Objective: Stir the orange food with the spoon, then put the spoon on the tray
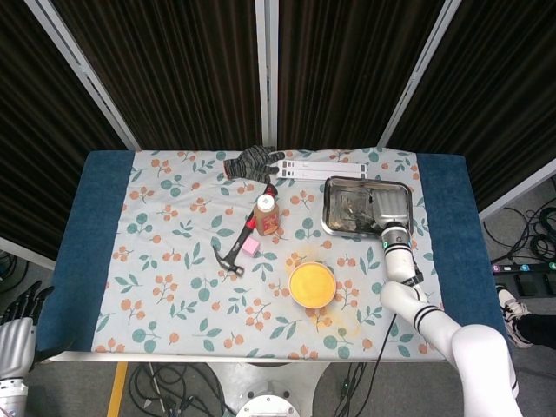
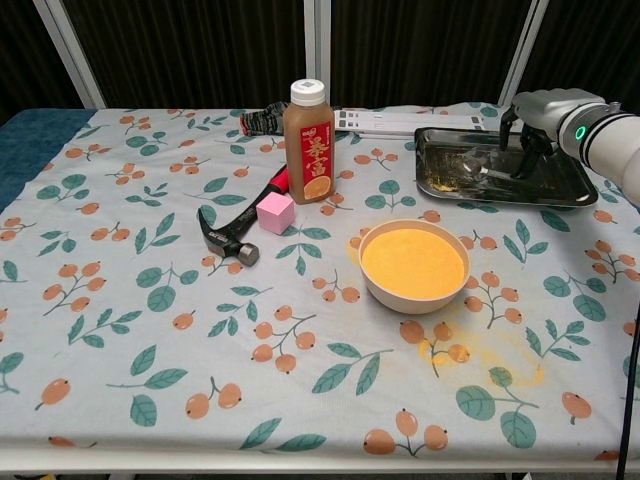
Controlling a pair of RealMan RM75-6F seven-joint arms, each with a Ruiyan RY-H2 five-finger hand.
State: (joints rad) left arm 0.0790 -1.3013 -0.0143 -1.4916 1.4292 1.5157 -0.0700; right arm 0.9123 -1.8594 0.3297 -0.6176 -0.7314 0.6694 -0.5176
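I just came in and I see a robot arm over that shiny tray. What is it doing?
The robot's right hand is over the metal tray at the back of the table, where a spoon lies. Whether the fingers have let go of it is hard to tell. The bowl of orange food sits in front of the tray, with orange spilled on the cloth beside it. The left hand rests off the table's edge.

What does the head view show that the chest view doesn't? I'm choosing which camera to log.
Head view only: the left hand at the table's near-left corner, off the cloth. Clear only in the chest view: the spoon lying in the tray, and the bottle label. Both: right hand over the tray, bowl of orange food, hammer, pink cube.
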